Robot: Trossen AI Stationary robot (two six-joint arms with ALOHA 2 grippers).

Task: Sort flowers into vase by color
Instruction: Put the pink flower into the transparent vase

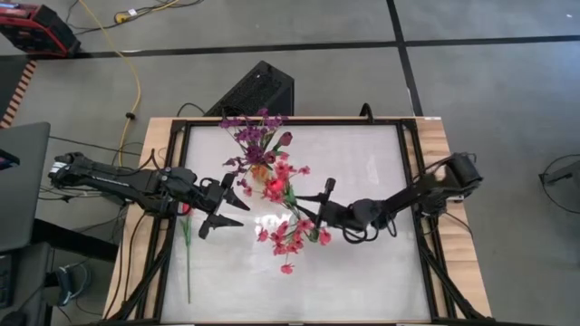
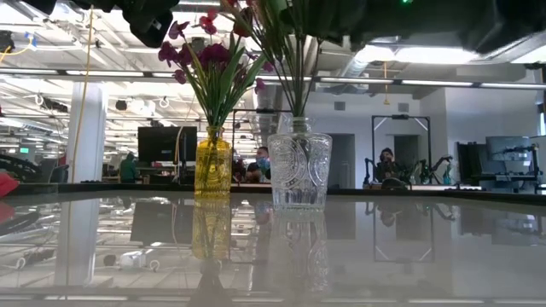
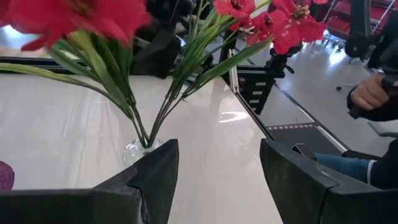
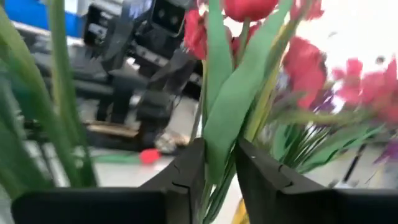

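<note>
A yellow vase point(image 2: 213, 179) holds purple blossom sprigs point(image 1: 254, 134). A clear glass vase point(image 2: 299, 170) beside it holds red-pink sprigs point(image 1: 292, 237), which spread toward the near edge. My right gripper point(image 1: 317, 197) is at the clear vase's right, opening around a red tulip's stalk; the bud point(image 4: 249, 7) stands above the fingers. My left gripper point(image 1: 236, 206) is open and empty, left of the vases, and the clear vase shows partly behind one of its fingers point(image 3: 140, 149). One more flower point(image 1: 188, 263) lies on the table at the left; its red bud shows in the right wrist view point(image 4: 148, 155). My right gripper is letting go of the tulip's green stalk and a broad leaf point(image 4: 219, 152) between its two fingers, below the bud. The fingers come about level from the table's right and lie across the stalk. The stalk stands nearly upright, and its lower end is hidden below the fingers.
The table has a dark frame point(image 1: 412, 181) around a white top. A black box point(image 1: 258, 91) stands behind the far edge. A person's hand point(image 3: 373, 93) shows beyond the table's edge in the left wrist view. There is bare table toward the near edge point(image 1: 362, 281).
</note>
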